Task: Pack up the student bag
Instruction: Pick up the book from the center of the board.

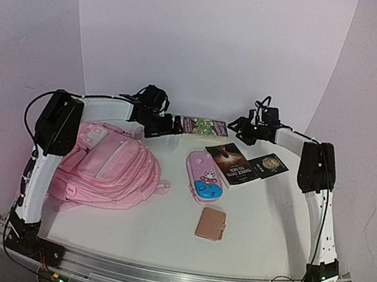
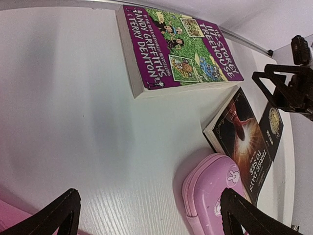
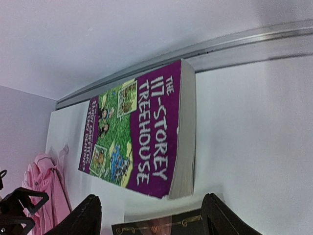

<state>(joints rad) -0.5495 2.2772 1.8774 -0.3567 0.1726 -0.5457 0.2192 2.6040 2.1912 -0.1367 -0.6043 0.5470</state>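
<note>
top external: student bag (image 1: pixel 110 165) front, wallet (image 1: pixel 211 224) | right wrist: book (image 3: pixel 146 127) title legible

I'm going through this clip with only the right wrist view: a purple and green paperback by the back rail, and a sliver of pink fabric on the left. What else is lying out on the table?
Observer: The top view shows a small pink oval case with a blue patch, a small tan wallet, a black and red book and a thin black booklet.
Operator: Is that pink fabric the bag?
Observer: Yes. The large soft pink fabric backpack lies flat at the left of the top view, front pockets up.
Operator: Is the left gripper holding anything?
Observer: No. The left wrist view shows the left gripper open and empty.
</note>
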